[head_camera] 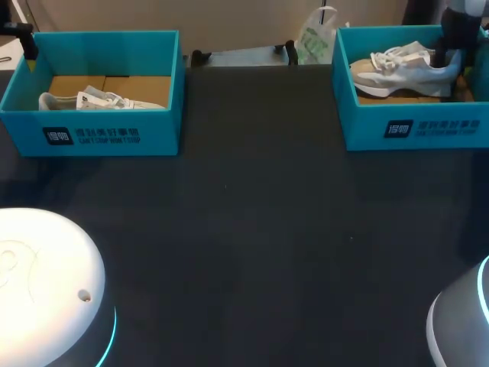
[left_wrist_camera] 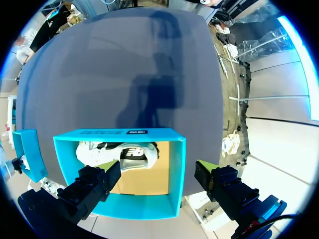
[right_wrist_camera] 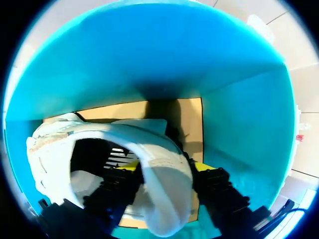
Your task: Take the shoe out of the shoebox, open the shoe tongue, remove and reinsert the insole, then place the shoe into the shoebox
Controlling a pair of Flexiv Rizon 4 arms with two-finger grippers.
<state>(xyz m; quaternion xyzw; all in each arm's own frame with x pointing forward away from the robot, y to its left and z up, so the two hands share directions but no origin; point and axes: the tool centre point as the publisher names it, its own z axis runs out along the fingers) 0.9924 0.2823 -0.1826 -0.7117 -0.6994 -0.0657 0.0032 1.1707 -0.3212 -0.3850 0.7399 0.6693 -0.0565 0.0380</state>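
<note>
Two teal shoeboxes stand at the back of the table. In the right shoebox (head_camera: 412,126) lies a white-and-grey shoe (head_camera: 401,65), toe toward the middle. My right arm comes down at its heel. In the right wrist view my right gripper (right_wrist_camera: 165,169) straddles the heel wall of the shoe (right_wrist_camera: 164,164), one finger inside the shoe's opening and one outside, both pressed against it. The left shoebox (head_camera: 99,134) holds a second white shoe (head_camera: 99,99). My left gripper (left_wrist_camera: 158,169) hangs open above that shoebox (left_wrist_camera: 119,134), its shoe (left_wrist_camera: 119,152) ahead of the fingers and untouched.
A plastic bag (head_camera: 315,37) and a flat clamped strip (head_camera: 243,55) lie at the table's back edge between the boxes. The white robot bases (head_camera: 46,283) (head_camera: 462,321) fill the front corners. Dark table cloth (head_camera: 252,229) spreads across the middle.
</note>
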